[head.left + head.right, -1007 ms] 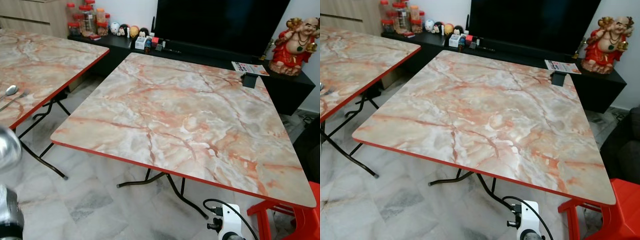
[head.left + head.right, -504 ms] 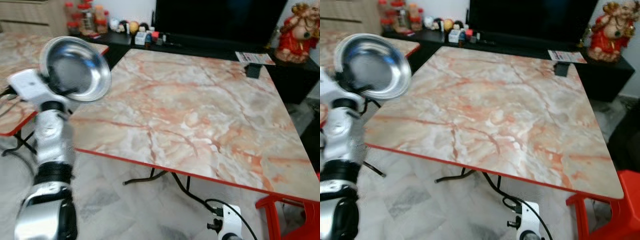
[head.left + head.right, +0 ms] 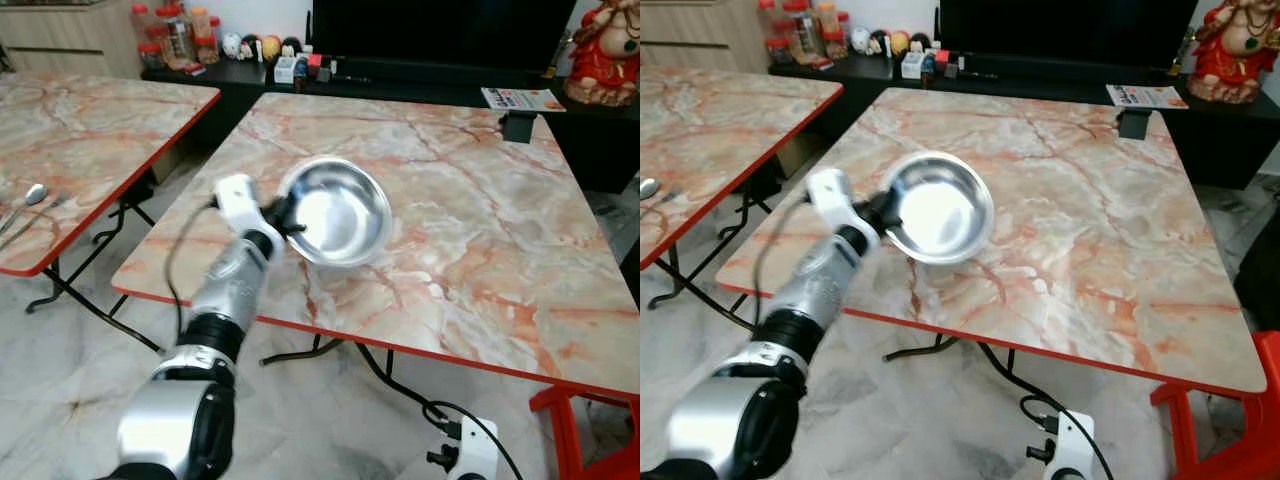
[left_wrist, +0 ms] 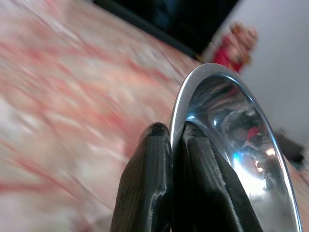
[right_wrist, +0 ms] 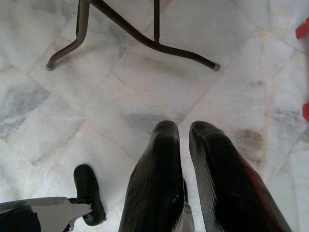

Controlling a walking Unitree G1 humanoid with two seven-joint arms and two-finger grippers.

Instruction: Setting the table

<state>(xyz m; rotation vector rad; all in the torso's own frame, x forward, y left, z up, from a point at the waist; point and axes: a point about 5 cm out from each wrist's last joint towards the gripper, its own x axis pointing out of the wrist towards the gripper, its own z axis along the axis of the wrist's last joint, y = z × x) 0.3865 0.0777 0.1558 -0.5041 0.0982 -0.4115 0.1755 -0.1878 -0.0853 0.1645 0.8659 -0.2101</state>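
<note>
A shiny steel bowl hangs just over the near-left part of the marble-topped table, tilted toward me. My left gripper is shut on the bowl's near-left rim, the silver arm reaching in over the table's front edge. In the left wrist view the two black fingers pinch the bowl's rim. My right gripper hangs low over the tiled floor beside the table's legs, its fingers close together with nothing between them.
A second marble table stands to the left with a spoon on it. Behind are a black TV cabinet with jars and figurines, a red statue, and a small black object at the far table edge. A red stool is at right.
My left arm has swung the bowl from the left across to over the table. The camera has shifted a little.
</note>
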